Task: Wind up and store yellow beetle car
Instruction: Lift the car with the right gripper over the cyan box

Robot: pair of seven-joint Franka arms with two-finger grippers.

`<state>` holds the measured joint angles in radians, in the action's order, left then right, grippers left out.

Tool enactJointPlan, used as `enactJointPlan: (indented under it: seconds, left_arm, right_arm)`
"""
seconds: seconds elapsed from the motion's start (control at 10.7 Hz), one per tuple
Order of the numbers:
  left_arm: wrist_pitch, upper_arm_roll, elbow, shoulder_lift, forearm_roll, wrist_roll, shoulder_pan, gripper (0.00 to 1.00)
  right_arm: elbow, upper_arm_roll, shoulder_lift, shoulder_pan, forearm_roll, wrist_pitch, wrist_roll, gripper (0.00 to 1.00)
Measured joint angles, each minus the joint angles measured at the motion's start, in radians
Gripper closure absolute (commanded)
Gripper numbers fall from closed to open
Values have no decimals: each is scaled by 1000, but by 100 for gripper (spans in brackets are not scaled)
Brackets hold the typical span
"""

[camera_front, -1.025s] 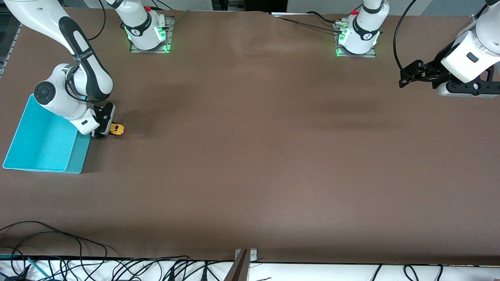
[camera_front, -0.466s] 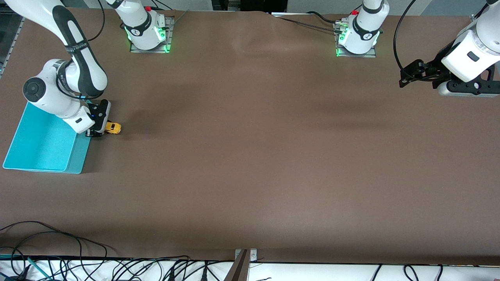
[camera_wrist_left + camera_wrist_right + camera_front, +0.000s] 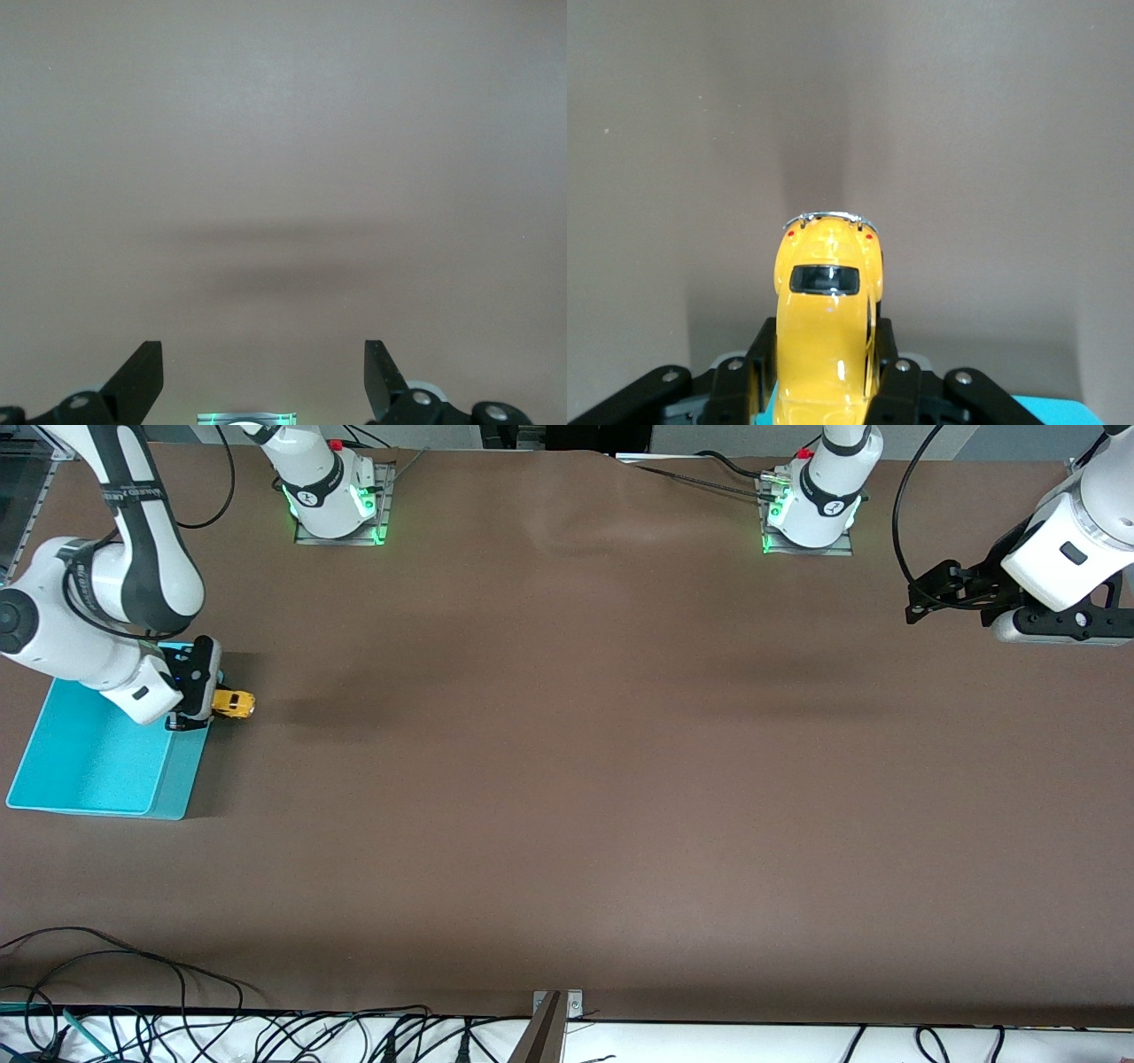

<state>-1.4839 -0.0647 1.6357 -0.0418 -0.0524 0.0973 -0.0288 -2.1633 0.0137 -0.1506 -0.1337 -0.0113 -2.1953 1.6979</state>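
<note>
Since a second ago the right gripper (image 3: 205, 701) has carried the car (image 3: 234, 704) toward the bin (image 3: 168, 802), from clear of its rim to just over its edge. Its fingers are clenched on the car's front half; in the right wrist view the car (image 3: 828, 310) juts out from between them, rear bumper outermost, with a sliver of bin (image 3: 1050, 412) below. Seen from the front camera, the car pokes out at the gripper's 3 o'clock, toward the open table, so the hand must travel on before a drop lands inside. Whether the car hangs clear of the rim or brushes it, I cannot say for sure. Over the table's other end the left gripper (image 3: 926, 595) waits, its fingers (image 3: 142, 376) spread and empty.
</note>
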Motion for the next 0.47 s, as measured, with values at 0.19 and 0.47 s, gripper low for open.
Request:
enactJointPlan:
  seconds: [0.19, 0.47]
  left_arm:
    - [0, 0, 0, 0, 0, 0, 0, 0]
    - [0, -1, 0, 0, 0, 0, -1, 0]
  right_arm:
    - [41, 3, 3, -9, 0, 32, 81, 100]
    - [50, 9, -5, -106, 1, 43, 287, 100]
